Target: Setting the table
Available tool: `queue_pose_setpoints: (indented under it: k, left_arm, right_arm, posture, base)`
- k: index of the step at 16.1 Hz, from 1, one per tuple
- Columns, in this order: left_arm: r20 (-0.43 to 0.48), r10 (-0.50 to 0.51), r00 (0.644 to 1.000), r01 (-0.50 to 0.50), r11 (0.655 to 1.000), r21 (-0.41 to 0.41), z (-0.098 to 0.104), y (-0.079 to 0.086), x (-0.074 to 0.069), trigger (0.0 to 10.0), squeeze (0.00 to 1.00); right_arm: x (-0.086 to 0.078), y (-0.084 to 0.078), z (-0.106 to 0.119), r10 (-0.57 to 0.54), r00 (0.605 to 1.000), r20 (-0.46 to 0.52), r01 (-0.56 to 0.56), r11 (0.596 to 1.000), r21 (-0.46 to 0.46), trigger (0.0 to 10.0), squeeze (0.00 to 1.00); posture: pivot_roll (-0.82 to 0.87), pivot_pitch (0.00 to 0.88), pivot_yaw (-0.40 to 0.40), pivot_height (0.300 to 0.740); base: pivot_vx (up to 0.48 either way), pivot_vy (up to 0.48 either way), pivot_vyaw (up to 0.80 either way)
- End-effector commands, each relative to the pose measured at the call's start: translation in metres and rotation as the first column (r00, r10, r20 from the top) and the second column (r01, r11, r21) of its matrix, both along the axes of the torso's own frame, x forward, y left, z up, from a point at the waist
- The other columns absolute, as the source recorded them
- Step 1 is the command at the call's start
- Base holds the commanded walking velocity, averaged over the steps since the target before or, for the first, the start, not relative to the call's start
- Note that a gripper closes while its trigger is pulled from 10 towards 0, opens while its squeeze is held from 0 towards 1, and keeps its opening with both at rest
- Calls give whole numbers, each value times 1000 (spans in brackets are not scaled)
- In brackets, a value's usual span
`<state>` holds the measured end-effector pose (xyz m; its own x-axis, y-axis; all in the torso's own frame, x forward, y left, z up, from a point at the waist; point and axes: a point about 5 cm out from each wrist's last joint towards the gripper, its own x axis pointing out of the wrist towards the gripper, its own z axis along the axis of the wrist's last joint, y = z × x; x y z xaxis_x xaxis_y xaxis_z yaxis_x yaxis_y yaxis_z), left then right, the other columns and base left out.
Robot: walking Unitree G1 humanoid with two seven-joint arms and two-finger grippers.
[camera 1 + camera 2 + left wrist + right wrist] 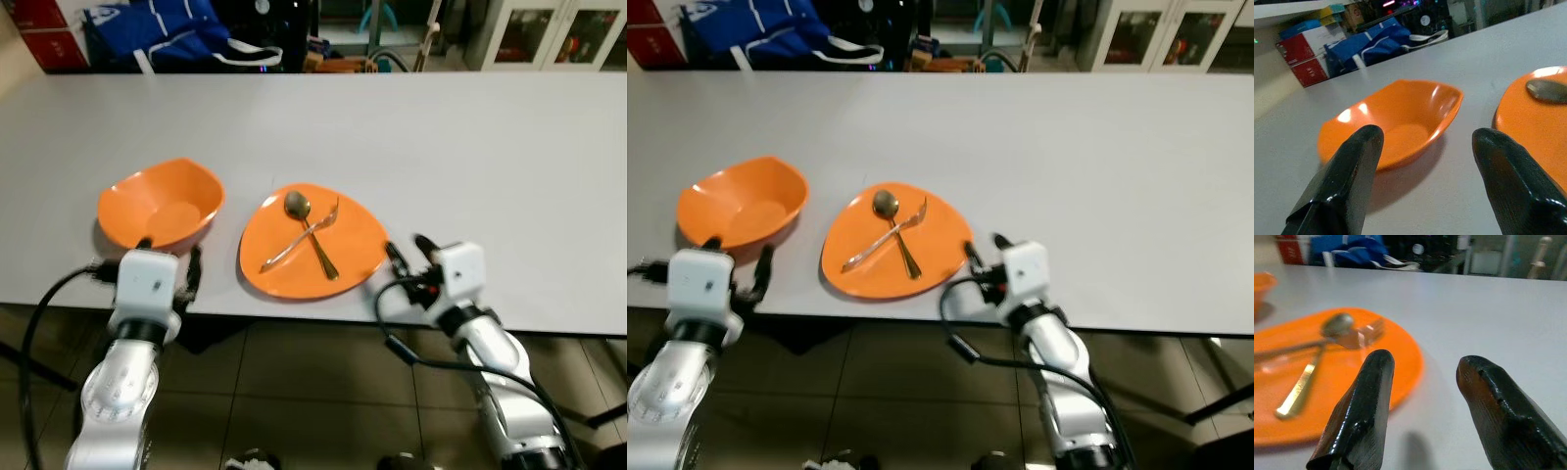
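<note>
- A wide pale grey table [470,147] filled most of the head views, with its near edge running just in front of the robot's two silver arms
- A shallow orange plastic bowl [162,204] sat near the table's front edge on the robot's left side, empty and upright
- Just beside the bowl, towards the middle, lay a flat orange rounded-triangular plate [312,242]; the two did not touch
- On the plate a metal spoon [310,233] and a metal fork [302,237] lay crossed over one another, the spoon's round head towards the far side and the fork's tines pointing to the robot's right
- The left claw [168,262] hovered at the table's front edge, right in front of the bowl, with its two black fingers [1347,181] spread apart and nothing between them; its wrist view looked across the table top at the bowl
- The right claw [408,251] sat at the table edge just beside the plate's right rim, fingers [1364,411] likewise parted and empty, pointing past the plate's edge
- Beyond the far side of the table, a blue bag [157,29], red boxes [44,34] and a white glass-fronted cabinet [549,34] stood in the background
</note>
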<state>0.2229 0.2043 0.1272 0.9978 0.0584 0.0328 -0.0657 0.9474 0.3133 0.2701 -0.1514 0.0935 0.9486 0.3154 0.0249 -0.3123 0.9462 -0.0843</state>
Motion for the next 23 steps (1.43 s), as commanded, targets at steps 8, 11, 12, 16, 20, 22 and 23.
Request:
queue_pose_setpoints:
  k: [8, 11, 12, 16, 20, 22, 23]
  left_arm:
    - [-184, 117, 976, -121, 993, -9, -51, 35, -75, 10000, 0]
    - [-198, 113, 974, -125, 991, -47, -64, 52, -83, 10000, 0]
    - [-198, 99, 975, -113, 992, -56, -71, 57, -83, 10000, 0]
    - [-245, 96, 965, -120, 989, -86, -96, 84, -93, 10000, 0]
    - [-151, 54, 987, -73, 989, -125, -71, 48, -52, 10000, 0]
    - [-130, 28, 991, -44, 991, -124, -65, 36, -42, 10000, 0]
    - [-120, 21, 993, -36, 992, -123, -64, 32, -39, 10000, 0]
  right_arm:
    - [-50, -34, -48, 42, 985, -165, -42, 999, 4, 10000, 0]
    - [-60, -42, -69, 41, 979, -198, -46, 999, -21, 10000, 0]
    - [-58, -41, -72, 37, 981, -191, -40, 999, -12, 10000, 0]
    - [-48, -32, -62, 45, 988, -149, -44, 999, 10, 10000, 0]
    - [-45, -37, -57, 51, 993, -103, -51, 999, 10, 10000, 0]
    - [-46, -39, -57, 52, 993, -102, -51, 999, 13, 10000, 0]
    - [-46, -40, -57, 52, 993, -103, -51, 999, 12, 10000, 0]
  posture:
    - [-125, 14, 80, 740]
    - [-126, 3, 82, 740]
    - [-130, 0, 83, 740]
    - [-138, 2, 79, 740]
    - [-128, 6, 76, 740]
    - [-127, 12, 74, 740]
    - [-127, 12, 74, 740]
  base:
    - [0, 0, 0]
    - [0, 0, 0]
    - [0, 0, 0]
    - [0, 0, 0]
    - [0, 0, 0]
    - [0, 0, 0]
    - [0, 0, 0]
